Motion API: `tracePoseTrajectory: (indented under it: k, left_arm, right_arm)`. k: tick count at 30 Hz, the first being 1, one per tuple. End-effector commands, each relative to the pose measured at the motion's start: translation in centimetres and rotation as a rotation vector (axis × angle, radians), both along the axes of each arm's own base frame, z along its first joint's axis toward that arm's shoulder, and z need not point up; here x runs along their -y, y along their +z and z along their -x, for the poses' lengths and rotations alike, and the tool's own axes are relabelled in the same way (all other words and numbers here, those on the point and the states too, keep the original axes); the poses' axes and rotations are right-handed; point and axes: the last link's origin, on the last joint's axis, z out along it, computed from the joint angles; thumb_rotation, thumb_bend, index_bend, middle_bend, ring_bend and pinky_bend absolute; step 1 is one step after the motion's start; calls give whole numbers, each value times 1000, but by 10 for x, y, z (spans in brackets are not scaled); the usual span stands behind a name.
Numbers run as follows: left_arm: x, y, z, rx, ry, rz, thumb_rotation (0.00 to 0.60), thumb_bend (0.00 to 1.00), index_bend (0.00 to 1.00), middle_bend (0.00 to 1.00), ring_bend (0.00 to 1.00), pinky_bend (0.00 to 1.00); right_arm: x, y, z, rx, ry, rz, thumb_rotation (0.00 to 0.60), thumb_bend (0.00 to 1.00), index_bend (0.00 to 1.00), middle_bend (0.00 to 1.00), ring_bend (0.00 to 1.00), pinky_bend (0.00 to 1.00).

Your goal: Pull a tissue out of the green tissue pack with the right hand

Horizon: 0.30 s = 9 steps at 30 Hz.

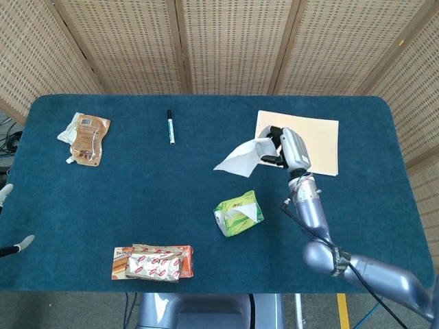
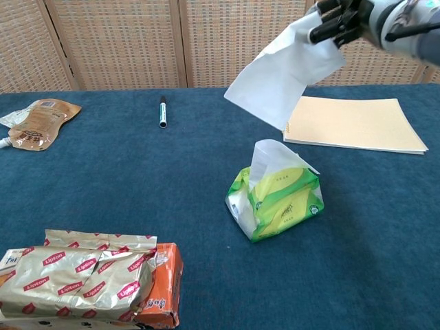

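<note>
Tissue, thin white and softly creased [image 2: 285, 72], hangs free in the air from the right hand [image 1: 282, 146], whose dark fingers [image 2: 333, 24] pinch its upper edge; the sheet droops down and to the left, clear of everything below it. Beneath and a little nearer the camera, the green tissue pack of glossy plastic [image 2: 278, 201] sits on the blue felt-like worktop [image 1: 137, 199], with another white tissue [image 2: 269, 157] poking up from its slot in a loose peak. Behind the raised hand lies a flat cream-coloured paper pad [image 2: 350, 124], rectangular with a small binding on its left edge, well apart from the pack. Farther left on the worktop a slim black-and-white marker pen [image 1: 170, 127] lies lengthwise, and near the far left edge a crumpled brown spouted pouch [image 1: 86, 137] rests flat. At the near edge, a stack of shiny silver and orange Lipton tea packets [image 2: 89, 278] lies wrinkled. Woven wicker screen panels [image 1: 226, 41] stand behind the worktop. Only pale fingertips of the left hand [image 1: 14, 219] show at the left border; I cannot tell how it is set.
</note>
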Motion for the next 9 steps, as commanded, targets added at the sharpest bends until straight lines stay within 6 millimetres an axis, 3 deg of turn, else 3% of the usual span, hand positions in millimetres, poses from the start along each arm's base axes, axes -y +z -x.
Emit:
tracePoseTrajectory:
  k: [1,9]
  left_arm:
    - [-2,2,2,7,7,-9,600,8,0,0,0,0]
    - [-10,3,5,12,28,-4,600,9,0,0,0,0]
  right_arm:
    - [12,-38,-6,148,-71,-102,600,620,664,628,595,521]
    - [23,-56,-4,169,-103,-125,600,622,664,628,595,521]
